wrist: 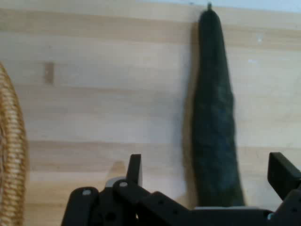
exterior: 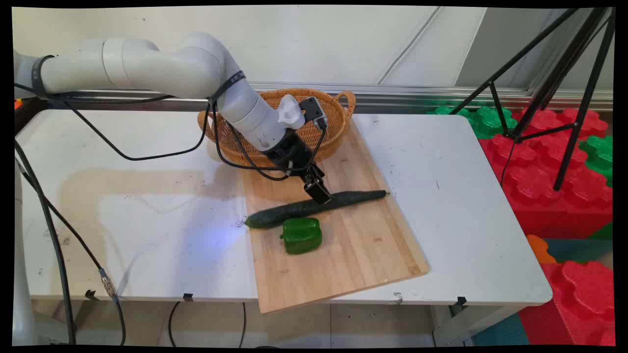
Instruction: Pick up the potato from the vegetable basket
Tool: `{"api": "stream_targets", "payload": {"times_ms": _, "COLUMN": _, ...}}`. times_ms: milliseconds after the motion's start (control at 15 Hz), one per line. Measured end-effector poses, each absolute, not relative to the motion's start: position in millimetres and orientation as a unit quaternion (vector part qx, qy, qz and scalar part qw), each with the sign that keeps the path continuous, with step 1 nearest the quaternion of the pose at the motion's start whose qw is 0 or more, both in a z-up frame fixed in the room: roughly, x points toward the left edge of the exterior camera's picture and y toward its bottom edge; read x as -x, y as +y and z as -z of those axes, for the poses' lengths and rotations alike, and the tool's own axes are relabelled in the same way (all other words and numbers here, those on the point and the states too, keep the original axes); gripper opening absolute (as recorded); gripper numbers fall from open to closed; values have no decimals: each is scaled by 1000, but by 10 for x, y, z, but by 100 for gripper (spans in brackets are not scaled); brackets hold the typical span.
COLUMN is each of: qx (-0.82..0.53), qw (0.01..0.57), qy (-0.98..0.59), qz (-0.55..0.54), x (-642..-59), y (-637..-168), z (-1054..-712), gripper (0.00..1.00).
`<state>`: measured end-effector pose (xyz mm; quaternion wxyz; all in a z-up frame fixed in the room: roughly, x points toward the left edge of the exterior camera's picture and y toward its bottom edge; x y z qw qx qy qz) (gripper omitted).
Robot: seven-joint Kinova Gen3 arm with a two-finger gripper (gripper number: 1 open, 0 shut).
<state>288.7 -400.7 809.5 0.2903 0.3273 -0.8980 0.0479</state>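
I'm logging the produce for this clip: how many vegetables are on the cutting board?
2: a cucumber lying across the board's middle, under the hand, and a green bell pepper just in front of it. The basket's inside is partly hidden.

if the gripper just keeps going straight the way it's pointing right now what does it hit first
Most likely the cucumber. The gripper points down at the cutting board, its open fingers to either side of the cucumber near its middle. The hand view shows the cucumber between them, so it would be met before the board, though the remaining gap is unclear.
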Motion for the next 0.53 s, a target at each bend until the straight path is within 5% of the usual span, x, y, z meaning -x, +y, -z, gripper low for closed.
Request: {"api": "stream_targets", "payload": {"times_ms": 533, "qx": -323, "qw": 312, "qy": -891, "qz": -70, "x": -2940, "y": -3985, "z": -8420, "gripper": 100}}
